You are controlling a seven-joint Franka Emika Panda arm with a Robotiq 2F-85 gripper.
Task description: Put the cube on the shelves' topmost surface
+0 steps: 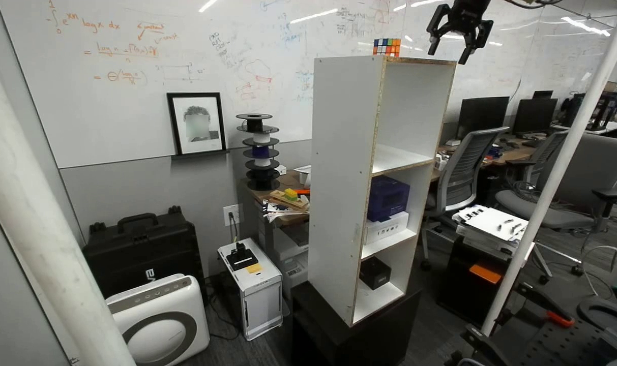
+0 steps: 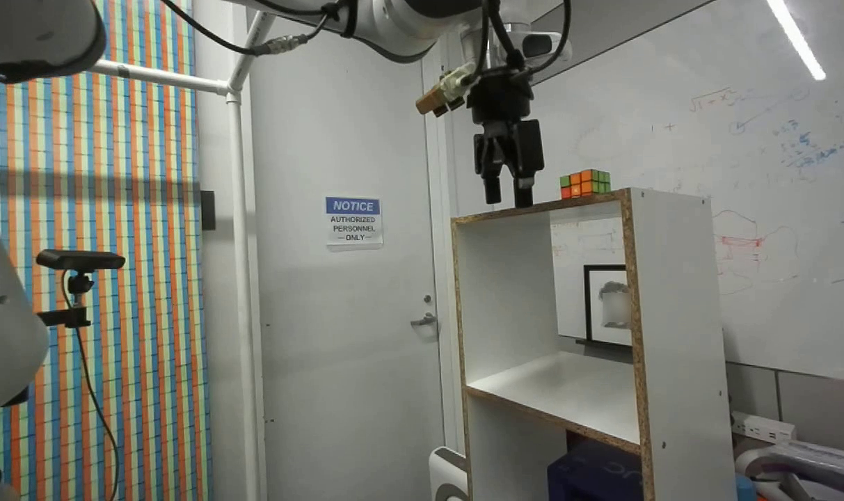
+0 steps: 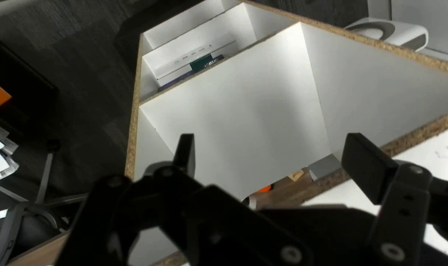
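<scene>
The cube rests on top of the shelves, so I judge the placing done, with only a clean retreat left to make. My end effector is spread, and in the wrist view my fingers have nothing pinched between them. In an exterior view the cube sits at 3 o'clock from my fingertips, near but apart; they overlap the upper front edge there, and whether they touch it I cannot tell. To finish well, I should rise straight toward 12 o'clock before any swing, since a sweep toward 3 o'clock could knock the cube off and a dip could catch that edge. Lower down, the middle compartment holds a purple box standing on a white box; the bottom compartment holds a black box, set toward 10 o'clock within it, as an exterior view shows.
</scene>
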